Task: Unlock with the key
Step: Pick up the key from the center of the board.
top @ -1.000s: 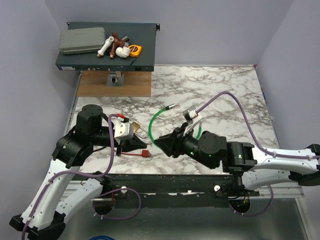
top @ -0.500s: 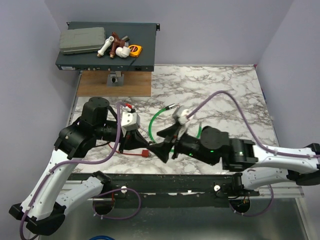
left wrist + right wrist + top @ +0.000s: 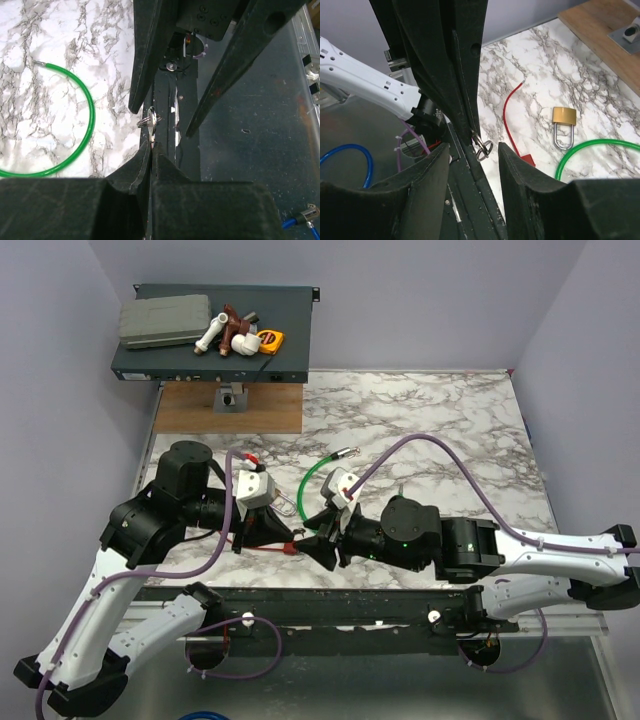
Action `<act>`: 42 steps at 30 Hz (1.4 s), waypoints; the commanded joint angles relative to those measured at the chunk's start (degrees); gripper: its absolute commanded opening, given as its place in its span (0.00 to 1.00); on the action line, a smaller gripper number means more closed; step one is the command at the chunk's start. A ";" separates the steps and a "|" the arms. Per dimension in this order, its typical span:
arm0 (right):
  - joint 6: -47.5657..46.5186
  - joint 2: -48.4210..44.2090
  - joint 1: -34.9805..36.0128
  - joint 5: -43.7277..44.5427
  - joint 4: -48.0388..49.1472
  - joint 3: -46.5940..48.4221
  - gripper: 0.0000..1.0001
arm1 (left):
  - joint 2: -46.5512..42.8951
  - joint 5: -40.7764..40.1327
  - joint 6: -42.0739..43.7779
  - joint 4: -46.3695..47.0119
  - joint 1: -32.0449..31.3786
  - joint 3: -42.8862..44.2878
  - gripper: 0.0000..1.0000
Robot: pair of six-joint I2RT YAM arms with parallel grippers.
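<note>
My left gripper (image 3: 151, 145) is shut on the key (image 3: 151, 120), a small silvery key whose ring sticks out past the fingertips. In the right wrist view the key (image 3: 482, 146) hangs at the tip of the left gripper (image 3: 472, 131). My right gripper (image 3: 474, 147) is open, its two fingers on either side of the key ring without touching it. Both grippers meet at the table's front edge, left (image 3: 292, 536) and right (image 3: 318, 542). The brass padlock (image 3: 564, 117) lies flat on the marble behind them; from above only its shackle (image 3: 284, 506) shows clearly.
A green cable loop (image 3: 312, 483) and a red wire with a connector (image 3: 512, 112) lie on the marble beside the padlock. A wooden board (image 3: 230, 408) and a black box (image 3: 215, 335) with fittings stand at the back left. The table's front rail (image 3: 330, 600) is just below the grippers.
The right arm has swung left and forward toward the left gripper; its open fingers now flank the key. The left gripper has shifted slightly, still holding the key.
</note>
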 commanded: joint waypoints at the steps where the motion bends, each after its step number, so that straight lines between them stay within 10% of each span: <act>1: -1.47 -1.81 0.11 -1.83 -0.76 1.05 0.43 | -0.70 1.12 0.57 -1.02 -0.59 -0.02 0.00; 7: -2.88 -0.70 0.11 -5.38 -2.43 2.75 0.22 | -0.12 1.86 0.81 -1.41 -0.92 1.04 0.00; 18: -4.19 1.43 0.11 -7.22 -5.06 4.79 0.25 | 0.99 3.23 2.33 -2.31 -1.55 2.41 0.00; 22: -4.25 1.62 0.11 -6.73 -5.59 4.72 0.01 | 1.21 3.01 3.01 -2.97 -1.65 3.55 0.00; 27: -3.55 0.41 0.10 -6.37 -5.52 3.44 0.01 | 1.55 2.57 2.50 -2.78 -1.62 5.59 0.01; 32: -2.39 -2.97 0.11 -4.28 -3.62 0.27 0.01 | 1.82 3.27 3.91 -6.12 -1.48 9.45 0.51; 42: -2.20 -4.22 0.11 -5.44 -2.25 -0.90 0.01 | 0.59 -1.21 6.66 -7.68 -1.44 6.91 0.52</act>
